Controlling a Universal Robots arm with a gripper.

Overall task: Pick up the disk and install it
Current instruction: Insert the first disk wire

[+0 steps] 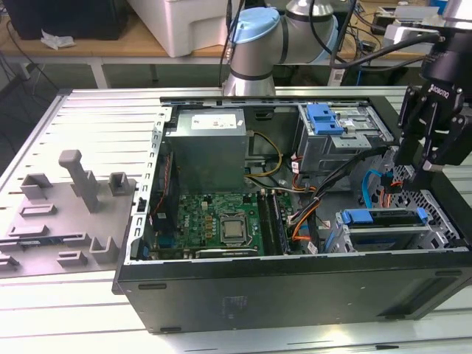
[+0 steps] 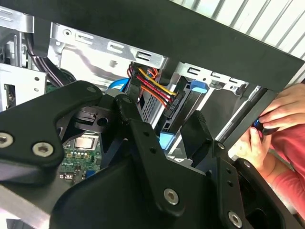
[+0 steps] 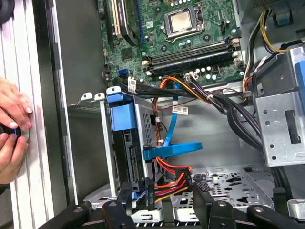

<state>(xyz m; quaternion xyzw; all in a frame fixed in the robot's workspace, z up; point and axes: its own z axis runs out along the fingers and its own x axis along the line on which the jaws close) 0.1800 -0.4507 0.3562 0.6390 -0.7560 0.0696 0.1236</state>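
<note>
The open black computer case (image 1: 295, 295) lay on its side on the slatted table (image 1: 96, 110), its green motherboard (image 1: 214, 217) exposed near the middle of the exterior view. The disk (image 1: 383, 216) already sat inside the metal drive cage (image 1: 383, 237) at the lower right of the exterior view, its long dark front strip, with a blue tab at each end, lying across the cage's top edge. In the first wrist view the disk (image 3: 123, 119) stood edge-on in that cage, with a flat blue cable (image 3: 174, 150) and a bundle of red, orange and yellow wires (image 3: 174, 174) reaching its exposed end. The gripper (image 1: 418, 158) hung at the right of the exterior view, just above the case and near the cage, touching nothing. Its fingers (image 3: 202, 195) were spread apart and held nothing, the gap between them looking down on the wires. The grey power supply box (image 1: 206, 151) sat toward the upper middle of the exterior view, with the small blue latch (image 1: 323, 118) to its right. A grey fixture (image 1: 74, 192) rested on the table at the exterior view's left. A person's hands (image 3: 12, 124) rested on the table beside the case wall, pinching a small dark and blue object.
</note>
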